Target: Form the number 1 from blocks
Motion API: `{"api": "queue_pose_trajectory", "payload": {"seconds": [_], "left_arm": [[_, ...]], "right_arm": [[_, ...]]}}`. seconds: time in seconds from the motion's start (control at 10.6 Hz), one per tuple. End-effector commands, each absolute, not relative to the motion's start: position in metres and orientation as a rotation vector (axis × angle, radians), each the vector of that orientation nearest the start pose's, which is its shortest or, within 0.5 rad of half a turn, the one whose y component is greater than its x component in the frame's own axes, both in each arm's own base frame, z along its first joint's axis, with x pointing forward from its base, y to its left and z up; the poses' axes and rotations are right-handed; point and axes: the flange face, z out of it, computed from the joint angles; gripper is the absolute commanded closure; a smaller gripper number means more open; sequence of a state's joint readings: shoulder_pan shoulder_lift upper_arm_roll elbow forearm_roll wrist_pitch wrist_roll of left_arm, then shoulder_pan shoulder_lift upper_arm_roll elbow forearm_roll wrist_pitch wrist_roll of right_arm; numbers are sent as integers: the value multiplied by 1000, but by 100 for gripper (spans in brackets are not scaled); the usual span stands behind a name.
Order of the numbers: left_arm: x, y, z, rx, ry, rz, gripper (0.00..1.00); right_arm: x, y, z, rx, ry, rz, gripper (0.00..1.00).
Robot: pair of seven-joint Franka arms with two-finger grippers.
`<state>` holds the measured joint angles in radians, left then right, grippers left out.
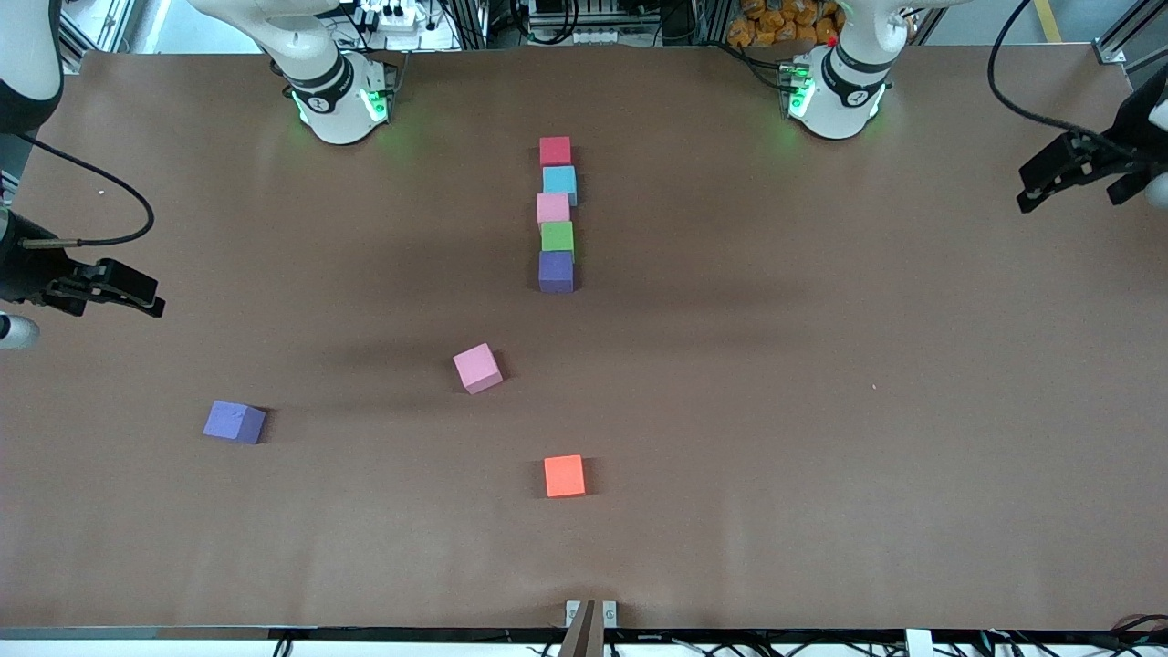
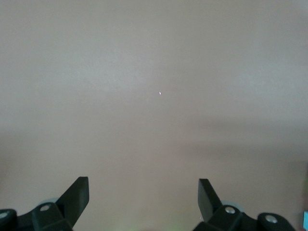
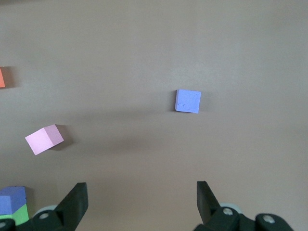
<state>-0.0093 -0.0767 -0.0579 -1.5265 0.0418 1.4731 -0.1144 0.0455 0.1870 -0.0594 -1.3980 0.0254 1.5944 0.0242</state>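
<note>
Five blocks form a touching column mid-table: crimson red [image 1: 555,151], light blue [image 1: 559,183], pink [image 1: 553,209], green [image 1: 557,237], purple [image 1: 556,271]. Loose blocks lie nearer the front camera: a pink one [image 1: 477,368] [image 3: 44,139], a purple one [image 1: 234,422] [image 3: 187,101] toward the right arm's end, and an orange one [image 1: 564,475] [image 3: 2,77]. The column's purple block [image 3: 13,199] and green block [image 3: 13,214] show at the right wrist view's edge. My right gripper [image 1: 123,290] [image 3: 142,199] hangs open and empty at its end of the table. My left gripper [image 1: 1049,182] [image 2: 143,195] is open over bare table.
The brown table [image 1: 821,411] has wide bare stretches around the blocks. Both arm bases [image 1: 342,100] [image 1: 835,96] stand along the table edge farthest from the front camera. A small bracket [image 1: 590,613] sits at the edge nearest that camera.
</note>
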Motion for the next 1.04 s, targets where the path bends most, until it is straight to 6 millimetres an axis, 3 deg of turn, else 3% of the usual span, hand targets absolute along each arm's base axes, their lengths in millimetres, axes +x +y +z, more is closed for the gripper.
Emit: {"api": "queue_pose_trajectory", "payload": {"seconds": [0.0,0.28,0.95], "left_arm": [[511,-41,686,-3127,2,44,0],[511,-49,691,-3152,27,33,0],[518,-47,694,-3156,13,-56,0]], "right_arm": [[613,-4,603,-3139,54,-12,0],[613,-4,603,-3139,54,-12,0],[613,-4,603,-3137,56,-12,0]]}}
